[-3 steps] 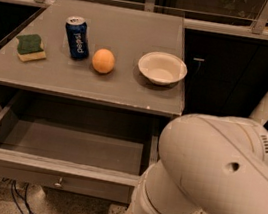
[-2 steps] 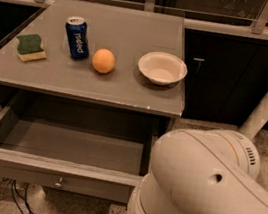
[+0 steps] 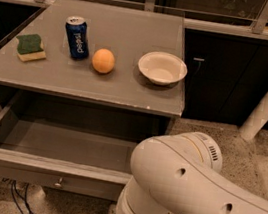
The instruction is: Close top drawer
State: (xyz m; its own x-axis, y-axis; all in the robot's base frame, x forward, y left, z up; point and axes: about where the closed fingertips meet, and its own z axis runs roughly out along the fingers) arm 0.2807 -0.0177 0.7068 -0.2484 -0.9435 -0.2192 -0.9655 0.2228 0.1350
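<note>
We see the top drawer [image 3: 37, 174] pulled wide open beneath the grey cabinet top [image 3: 117, 86] — its knob [image 3: 59, 183] faces us. On top sit a sponge [image 3: 30, 47], a blue can [image 3: 77, 38], an orange [image 3: 103, 60] and a white bowl [image 3: 162, 68]. Our white arm [image 3: 187, 188] fills the lower right — the gripper is out of view.

High close view downward, end effector offscreen
</note>
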